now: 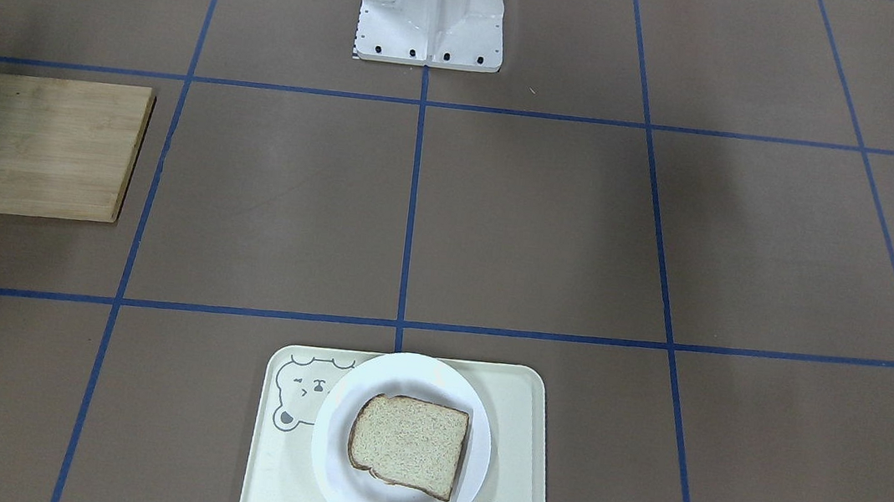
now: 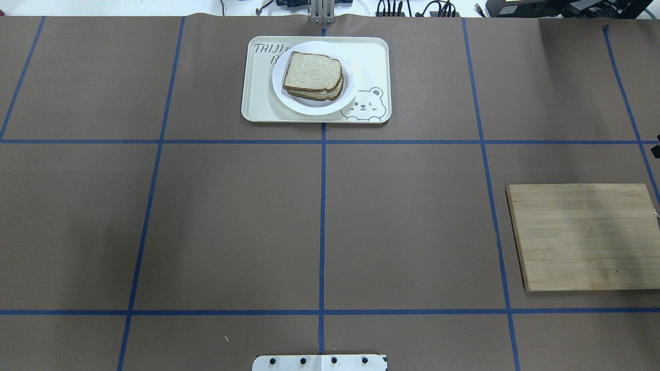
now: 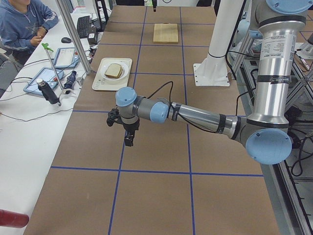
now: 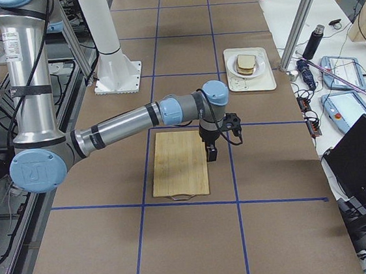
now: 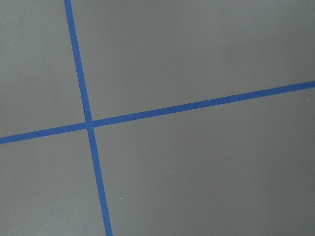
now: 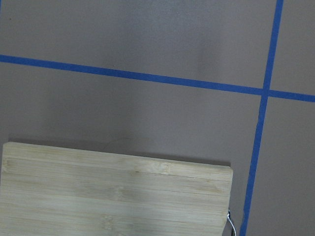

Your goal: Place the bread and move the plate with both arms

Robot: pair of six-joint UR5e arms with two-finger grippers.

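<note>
I cannot tell whether the jaws of the left gripper (image 3: 128, 138) or right gripper (image 4: 211, 152) are parted, both well apart from the bread (image 2: 312, 72) on the plate (image 2: 313, 108) (soft and light, probably best pinched gently by its crust edges).

Glossy white plate (image 1: 403, 374) and coarse, speckled bread (image 1: 410, 445) sit on a smooth cream plastic tray (image 1: 519, 415). Matt brown paper (image 1: 542, 228) lies under a grained, unvarnished-looking wooden board (image 1: 30, 144). The 2 arms (image 3: 276, 58) are satin silver metal, blue-capped.
</note>
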